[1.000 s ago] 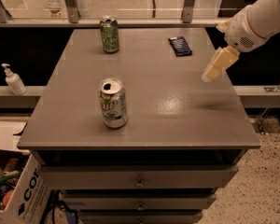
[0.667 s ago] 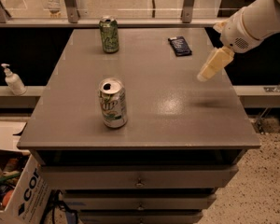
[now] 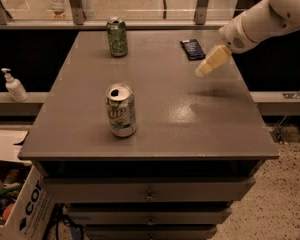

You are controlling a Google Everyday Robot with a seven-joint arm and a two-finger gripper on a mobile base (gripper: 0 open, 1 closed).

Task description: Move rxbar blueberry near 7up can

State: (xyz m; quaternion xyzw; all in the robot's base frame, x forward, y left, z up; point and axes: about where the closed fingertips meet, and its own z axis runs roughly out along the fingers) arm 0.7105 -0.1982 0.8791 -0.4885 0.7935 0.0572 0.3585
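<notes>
The rxbar blueberry (image 3: pixel 193 49), a small dark navy bar, lies flat at the far right of the grey table (image 3: pixel 155 134). The 7up can (image 3: pixel 121 110), white and silver with green lettering, stands upright near the table's front left. My gripper (image 3: pixel 204 71) hangs over the right side of the table, just in front of and to the right of the bar, above the surface and apart from it. It holds nothing that I can see.
A darker all-green can (image 3: pixel 117 36) stands at the table's far left. A white pump bottle (image 3: pixel 13 85) sits on a ledge to the left. A cardboard box (image 3: pixel 20 209) with clutter is on the floor at lower left. Drawers sit under the tabletop.
My gripper has moved left and a little farther back, closer to the bar. The cans and the bar have not moved.
</notes>
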